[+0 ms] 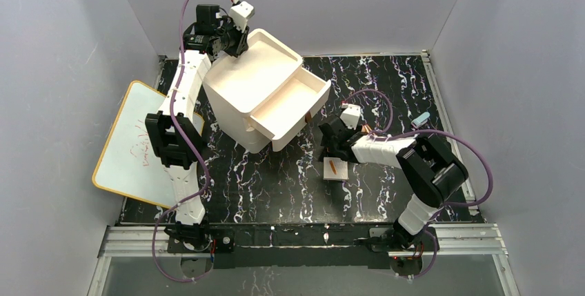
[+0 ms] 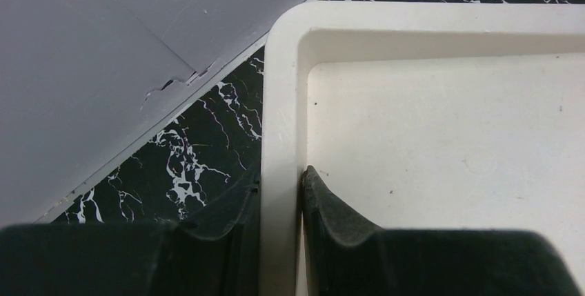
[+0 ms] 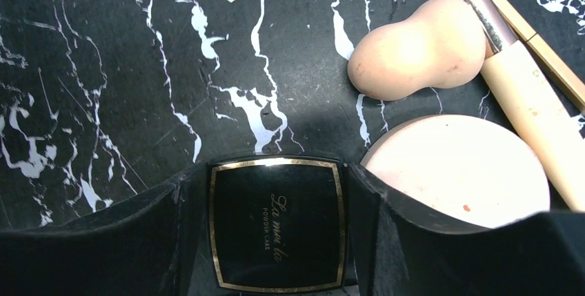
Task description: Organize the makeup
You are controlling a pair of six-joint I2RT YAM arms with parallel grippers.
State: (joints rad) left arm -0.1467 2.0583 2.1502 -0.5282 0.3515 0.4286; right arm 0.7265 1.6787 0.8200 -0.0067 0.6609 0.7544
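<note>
In the right wrist view my right gripper is shut on the black square compact, with a finger against each side, low over the marble table. The beige egg-shaped sponge, the round tan powder disc, a cream-handled stick and a thin wooden stick lie just to its right. In the top view the right gripper is just behind the white square pad, which carries a small orange stick. My left gripper is shut on the rim of the white drawer box, at its back left corner.
The white box stands at the back left with its top drawer pulled open toward the right arm. A whiteboard leans at the table's left edge. A small pale blue item lies at the right. Grey walls enclose the table.
</note>
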